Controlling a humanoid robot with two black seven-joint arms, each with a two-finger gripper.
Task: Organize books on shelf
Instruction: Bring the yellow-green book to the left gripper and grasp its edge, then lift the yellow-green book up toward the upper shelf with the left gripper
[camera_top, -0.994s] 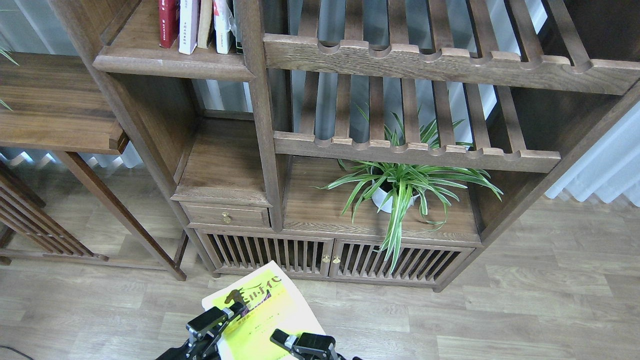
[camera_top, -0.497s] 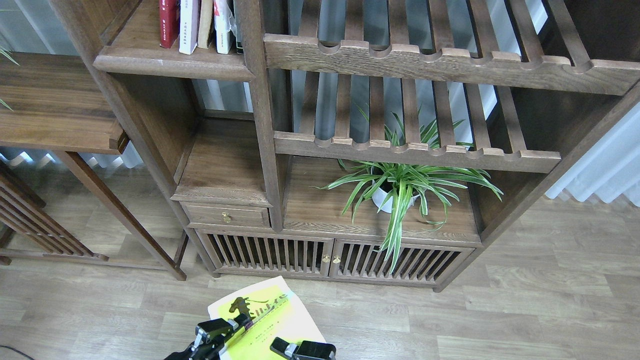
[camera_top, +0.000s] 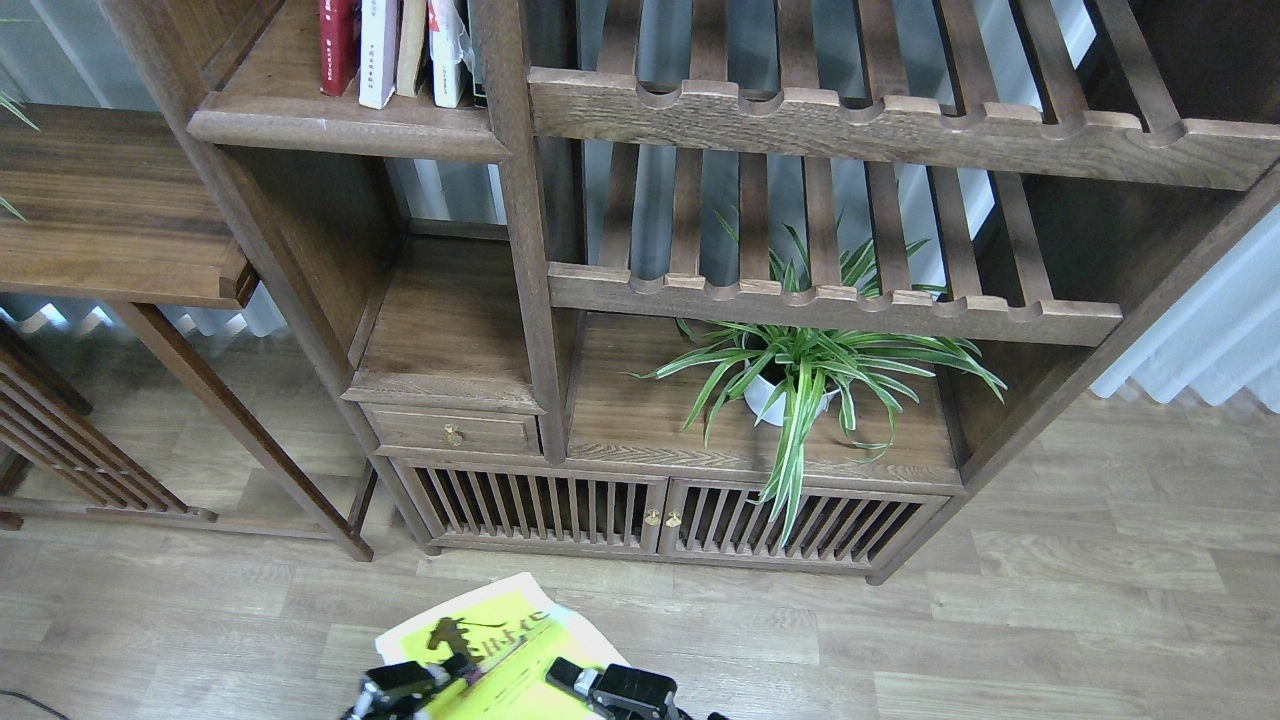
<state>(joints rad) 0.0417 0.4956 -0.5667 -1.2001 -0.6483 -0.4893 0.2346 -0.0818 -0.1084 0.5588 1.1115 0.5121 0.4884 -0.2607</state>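
A yellow-green book (camera_top: 500, 655) with a black title sits low at the bottom middle of the head view, above the floor. My left gripper (camera_top: 405, 688) is at the book's left edge and looks shut on it. My right gripper (camera_top: 600, 688) is at the book's right edge; its fingers are dark and cut off by the frame. The shelf (camera_top: 340, 128), a solid dark board with a rounded lip, is at the top left of the bookcase. Several upright books (camera_top: 378, 50) stand on it, one dark red (camera_top: 337, 45).
Slatted racks (camera_top: 830, 125) with notched rails fill the bookcase's right side. A potted spider plant (camera_top: 800, 375) stands on the lower board above the slatted cabinet doors (camera_top: 660, 520). A small drawer (camera_top: 452, 432) sits lower left. A wooden side table (camera_top: 110, 210) stands at the left.
The yellow-green book and my left gripper have dropped lower in the view and shifted slightly left. The bookcase and plant are unchanged.
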